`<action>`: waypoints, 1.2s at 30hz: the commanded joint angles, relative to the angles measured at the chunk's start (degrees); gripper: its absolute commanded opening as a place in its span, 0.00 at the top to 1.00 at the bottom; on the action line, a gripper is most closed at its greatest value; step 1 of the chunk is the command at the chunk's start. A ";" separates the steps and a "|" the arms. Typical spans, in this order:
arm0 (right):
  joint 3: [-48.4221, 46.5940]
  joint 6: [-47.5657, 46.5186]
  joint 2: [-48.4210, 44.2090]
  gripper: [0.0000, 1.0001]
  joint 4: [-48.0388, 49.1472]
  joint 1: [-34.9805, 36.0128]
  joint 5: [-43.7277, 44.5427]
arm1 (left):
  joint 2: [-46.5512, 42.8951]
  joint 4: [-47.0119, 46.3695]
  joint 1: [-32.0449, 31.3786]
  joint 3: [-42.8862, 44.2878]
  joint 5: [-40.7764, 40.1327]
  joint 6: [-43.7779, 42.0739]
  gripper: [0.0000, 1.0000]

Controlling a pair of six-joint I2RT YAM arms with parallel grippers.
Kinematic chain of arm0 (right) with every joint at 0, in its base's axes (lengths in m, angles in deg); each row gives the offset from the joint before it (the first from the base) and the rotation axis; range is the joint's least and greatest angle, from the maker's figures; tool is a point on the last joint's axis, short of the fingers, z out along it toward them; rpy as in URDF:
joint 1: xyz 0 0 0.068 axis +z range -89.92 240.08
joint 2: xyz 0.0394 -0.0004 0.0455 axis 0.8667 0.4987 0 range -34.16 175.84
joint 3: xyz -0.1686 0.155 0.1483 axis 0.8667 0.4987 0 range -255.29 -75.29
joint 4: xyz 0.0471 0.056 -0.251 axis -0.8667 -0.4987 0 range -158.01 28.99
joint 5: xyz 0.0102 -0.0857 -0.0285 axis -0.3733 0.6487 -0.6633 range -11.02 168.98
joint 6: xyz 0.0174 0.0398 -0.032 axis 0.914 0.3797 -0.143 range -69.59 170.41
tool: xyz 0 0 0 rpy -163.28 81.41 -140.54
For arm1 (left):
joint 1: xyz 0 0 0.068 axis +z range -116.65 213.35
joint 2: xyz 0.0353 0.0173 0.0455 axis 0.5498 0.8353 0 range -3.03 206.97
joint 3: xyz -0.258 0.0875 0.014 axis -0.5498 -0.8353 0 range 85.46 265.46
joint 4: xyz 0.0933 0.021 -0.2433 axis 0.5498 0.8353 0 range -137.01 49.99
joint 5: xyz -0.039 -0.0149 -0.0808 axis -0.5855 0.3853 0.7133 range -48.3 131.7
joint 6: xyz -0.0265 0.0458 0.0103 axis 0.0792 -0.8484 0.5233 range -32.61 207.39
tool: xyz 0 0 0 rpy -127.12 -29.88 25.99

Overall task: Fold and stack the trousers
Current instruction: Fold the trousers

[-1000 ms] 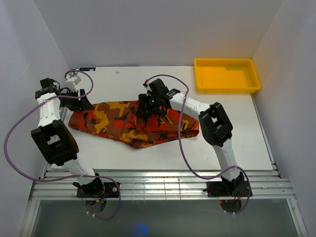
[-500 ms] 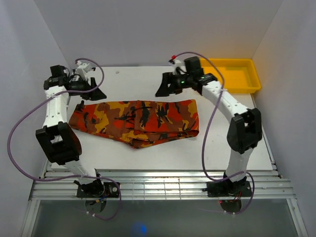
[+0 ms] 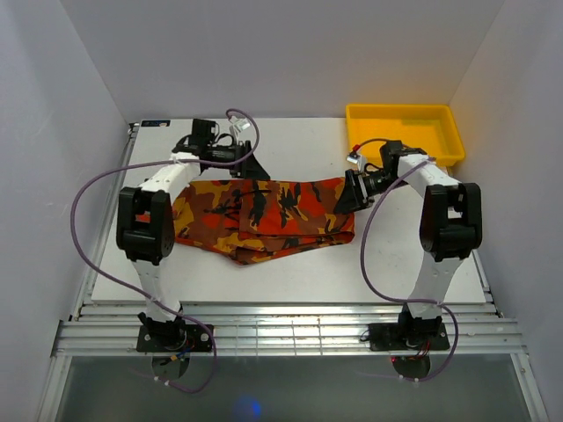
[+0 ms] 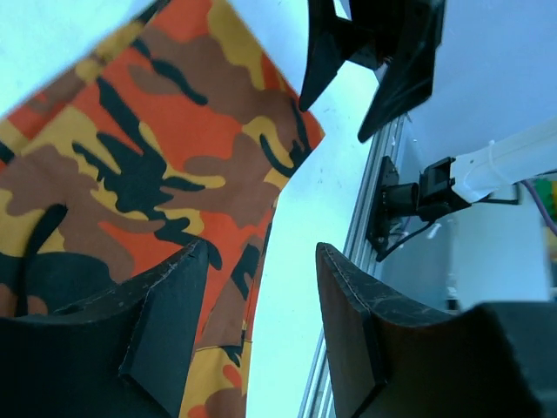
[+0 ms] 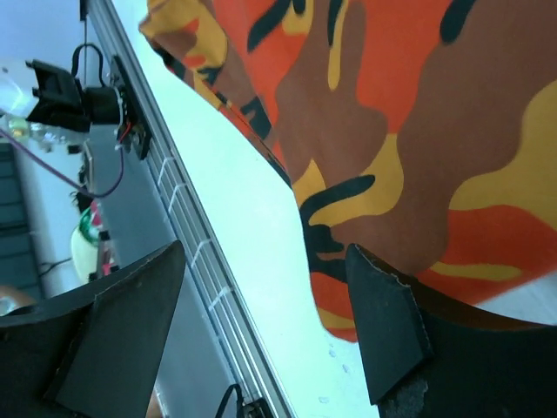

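Wrist views cropped the orange, red, yellow, brown and black camouflage fabric trousers, which lay on the white table. The left gripper at their far edge and the right gripper at their right end gaped, grasping nothing; cloth contact was unclear.

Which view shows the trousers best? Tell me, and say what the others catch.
Top external: the whole trousers are in frame, folded into a long band, with the outline and fold lines clear. The left wrist view shows only one end and its edge. The right wrist view shows only a close patch of print along one edge.
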 commanded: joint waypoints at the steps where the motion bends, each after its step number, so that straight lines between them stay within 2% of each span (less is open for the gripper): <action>1: 4.78 -9.47 4.36 0.20 -7.97 -0.90 -2.92 | 4.89 -10.04 -0.13 -3.15 1.74 11.08 0.37; 8: 9.64 -4.57 10.78 0.20 -1.12 -5.03 6.67 | 17.54 -13.21 0.65 -3.15 -2.39 17.51 0.39; 9: 9.56 -4.12 11.13 0.18 -0.33 -7.82 7.90 | 18.60 -13.30 0.74 -3.06 -3.52 17.77 0.39; 12: 9.21 -3.41 11.93 0.17 0.91 -9.25 12.73 | 21.24 -11.12 0.92 -1.75 -2.93 15.50 0.39; 14: 9.12 -4.72 10.35 0.18 -0.84 -9.25 12.84 | 21.86 -7.96 0.75 1.58 1.01 12.35 0.38; 18: 3.60 -8.86 1.59 0.22 -6.56 -10.65 8.98 | 15.47 -0.40 0.31 7.21 4.73 3.90 0.36; 20: 0.69 -7.64 -0.98 0.23 -6.65 -11.88 8.79 | 12.82 7.15 0.48 10.98 4.12 -0.13 0.36; 22: -3.86 -4.57 -1.95 0.30 -5.95 -13.20 12.47 | 9.05 13.12 0.92 12.49 2.63 -5.07 0.36; 24: -6.25 -2.98 -0.04 0.37 -4.29 -13.82 16.33 | 4.84 14.38 2.76 11.19 1.30 -5.78 0.36; 28: -11.97 0.19 6.36 0.40 -3.23 -14.00 19.69 | -0.97 15.69 8.90 7.58 1.47 -5.78 0.36; 29: -13.81 1.32 7.78 0.40 -3.05 -14.00 19.78 | -1.86 16.05 13.01 7.14 1.74 -5.78 0.36; 32: -17.32 2.30 13.15 0.39 -3.31 -13.91 19.08 | -5.11 17.98 19.52 5.73 2.27 -8.94 0.36; 36: -18.22 2.65 17.20 0.34 -5.07 -13.74 16.18 | -6.96 24.74 25.61 5.64 0.51 -16.05 0.35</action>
